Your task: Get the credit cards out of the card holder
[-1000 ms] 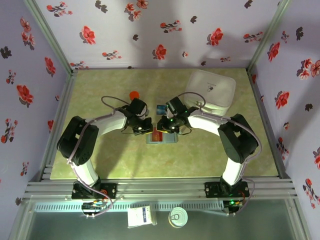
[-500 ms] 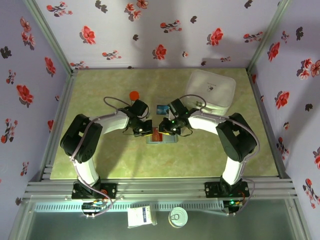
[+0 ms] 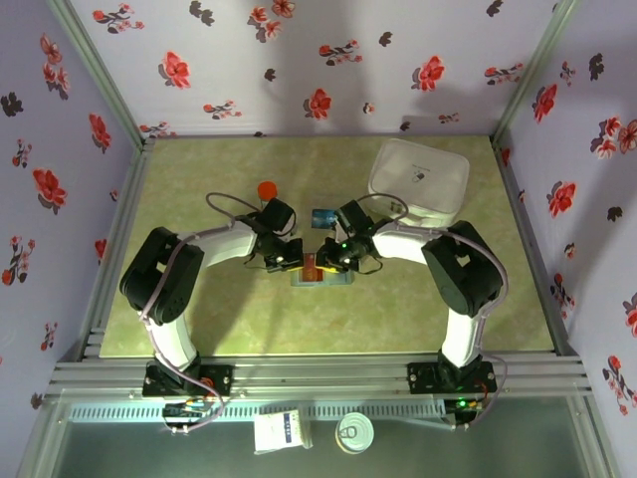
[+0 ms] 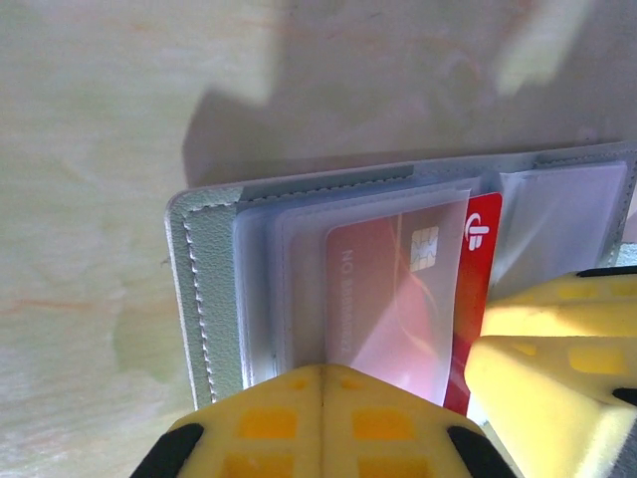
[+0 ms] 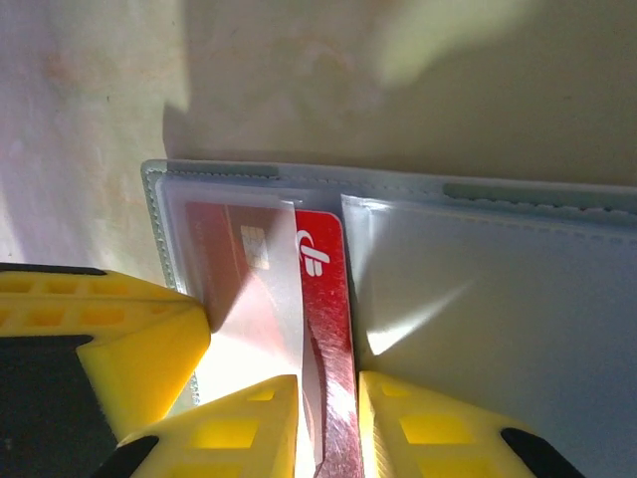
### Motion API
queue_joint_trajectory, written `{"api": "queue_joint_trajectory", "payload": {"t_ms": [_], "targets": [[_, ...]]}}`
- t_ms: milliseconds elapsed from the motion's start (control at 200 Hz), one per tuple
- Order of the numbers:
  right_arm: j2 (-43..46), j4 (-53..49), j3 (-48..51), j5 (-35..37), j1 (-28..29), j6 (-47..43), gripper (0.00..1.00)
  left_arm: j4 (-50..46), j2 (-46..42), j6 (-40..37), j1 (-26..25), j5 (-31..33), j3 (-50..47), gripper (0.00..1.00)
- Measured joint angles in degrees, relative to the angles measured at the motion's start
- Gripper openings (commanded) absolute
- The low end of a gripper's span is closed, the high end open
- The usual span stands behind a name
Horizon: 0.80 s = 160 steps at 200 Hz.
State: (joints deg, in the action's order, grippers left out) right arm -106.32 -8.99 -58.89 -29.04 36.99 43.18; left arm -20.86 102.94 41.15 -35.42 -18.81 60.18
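Card holder [image 5: 518,299] shows one red credit card [image 5: 320,289].

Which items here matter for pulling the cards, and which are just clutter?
Job: card holder, red card partly out of its sleeve, teal card, left gripper, right gripper.
Clutter: white lidded box, orange-red object, small white box, round tin.
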Motion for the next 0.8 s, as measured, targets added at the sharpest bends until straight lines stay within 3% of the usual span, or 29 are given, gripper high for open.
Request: {"api": "queue_joint_trajectory", "payload": {"t_ms": [525, 800], "targets": [[1.7, 2.0, 1.0, -0.6, 0.0, 0.9, 0.08, 0.0, 0.0, 0.0, 0.0, 0.0, 0.0, 0.00], [7.0, 0.0, 3.3, 0.8, -2.2, -0.1, 0.05, 0.0, 0.0, -0.3, 0.0, 0.0, 0.1, 0.00]]}}
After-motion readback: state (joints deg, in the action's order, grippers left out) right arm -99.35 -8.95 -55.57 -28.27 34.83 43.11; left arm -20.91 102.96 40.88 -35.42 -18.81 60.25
